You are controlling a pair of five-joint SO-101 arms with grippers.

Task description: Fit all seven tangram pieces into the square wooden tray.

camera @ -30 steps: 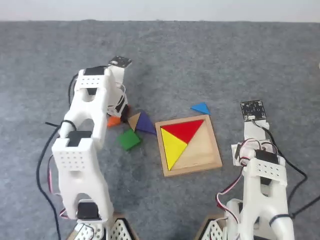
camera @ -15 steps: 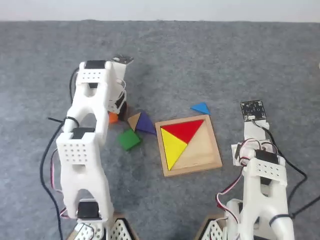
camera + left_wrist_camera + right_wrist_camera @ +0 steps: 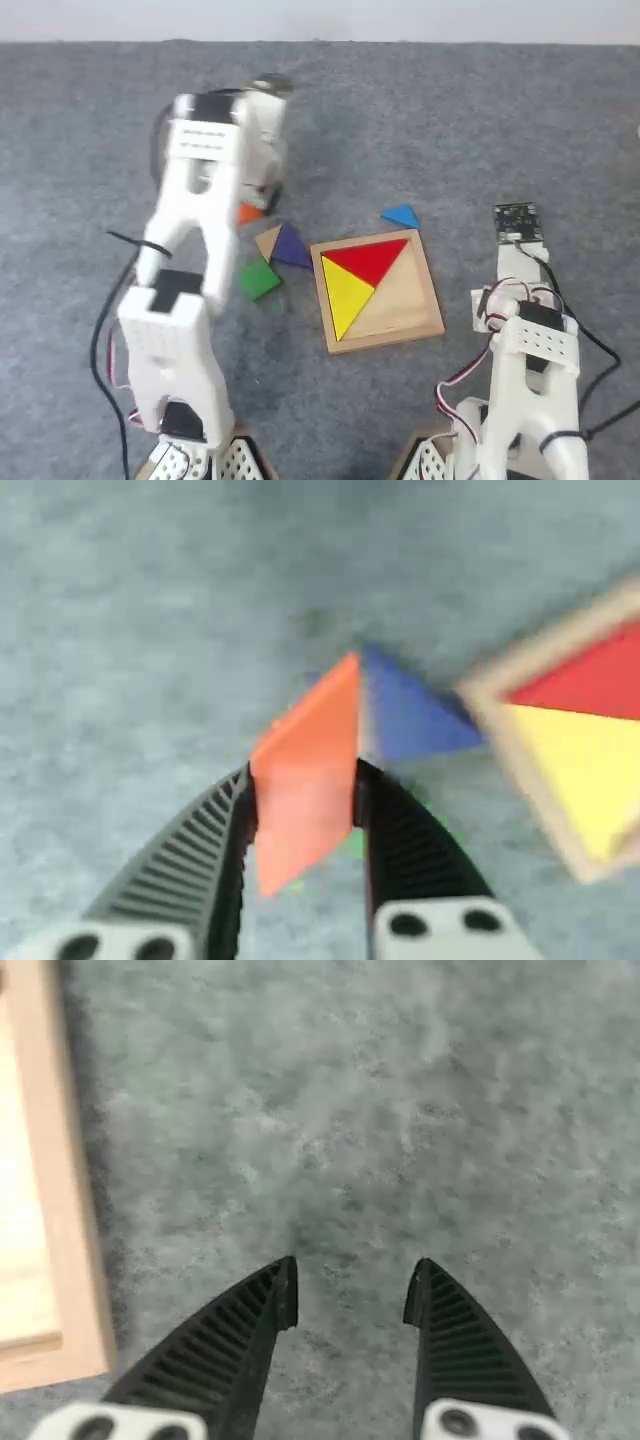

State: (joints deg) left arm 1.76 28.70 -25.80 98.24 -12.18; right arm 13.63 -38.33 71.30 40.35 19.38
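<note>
Square wooden tray (image 3: 405,295) lies on the grey felt-like surface (image 3: 480,120), mid-frame in the high view and turned slightly askew.

- In the tray: red triangle (image 3: 368,258) along the far edge and yellow triangle (image 3: 345,292) along the left edge, meeting on a diagonal. The remaining half or so is bare wood.
- Outside the tray, on the surface:
  - Small blue triangle (image 3: 401,216) just beyond the tray's far right corner.
  - Purple triangle (image 3: 291,246) just beside the far left corner, with a tan piece (image 3: 267,241) touching it on the outer side.
  - Green square (image 3: 258,278) near those two, a little apart.
- Orange piece (image 3: 305,780): clamped between the fingers of the left gripper (image 3: 303,773), beyond the purple triangle and to the tray's left. It looks clear of the surface, but I can't be sure.
- Right gripper (image 3: 353,1265): fingers apart and holding nothing, over bare surface just off the tray's right edge (image 3: 60,1210).

Progress, as I judge it: two of seven pieces are seated and one is in hand. Four wait on the surface. The big triangles are done, so the five smaller pieces must go into the bare half.

Writing: no label or print legible on the tray, pieces or surface.
</note>
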